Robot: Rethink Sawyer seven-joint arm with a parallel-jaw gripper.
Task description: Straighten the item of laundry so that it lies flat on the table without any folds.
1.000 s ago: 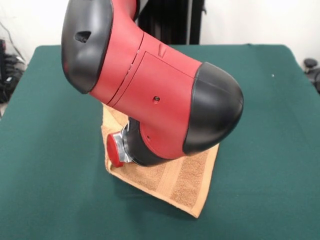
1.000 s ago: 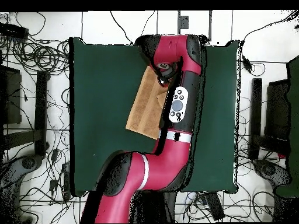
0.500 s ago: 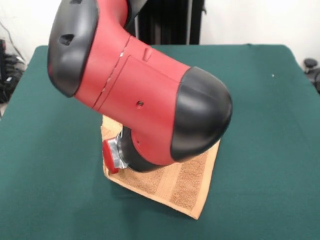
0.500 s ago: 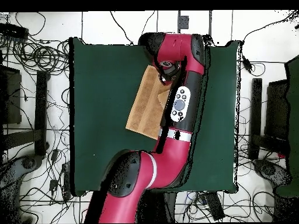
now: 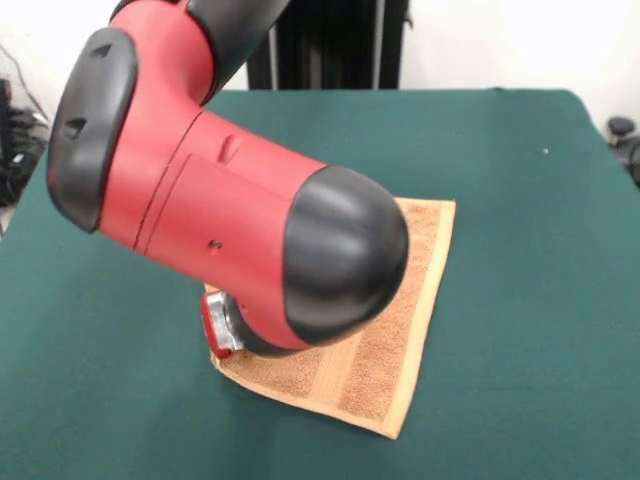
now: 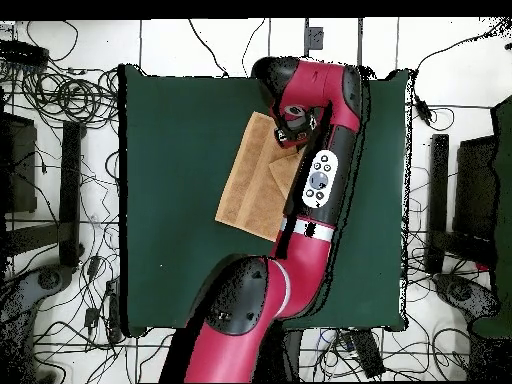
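Note:
The item of laundry (image 5: 385,330) is a golden-tan towel lying on the green table (image 5: 520,150), its paler bands running parallel to the right edge. My red and black arm covers much of its left half in the front view. From overhead the towel (image 6: 250,185) shows a doubled-over part next to the arm. Low over the towel's left edge, the gripper (image 5: 218,325) shows only as a red and silver end under the arm. Overhead, the gripper (image 6: 292,128) sits at the towel's far corner.
The table's (image 6: 170,130) green cloth stretches wide on every side of the towel. Cables and dark stands (image 6: 60,200) lie on the floor around the table. The arm's big elbow (image 5: 340,260) hangs over the towel's middle.
The arm has swung toward the front view's left and lower, uncovering the towel's far right corner. Overhead, the wrist has shifted slightly rightward. The towel lies about where it did.

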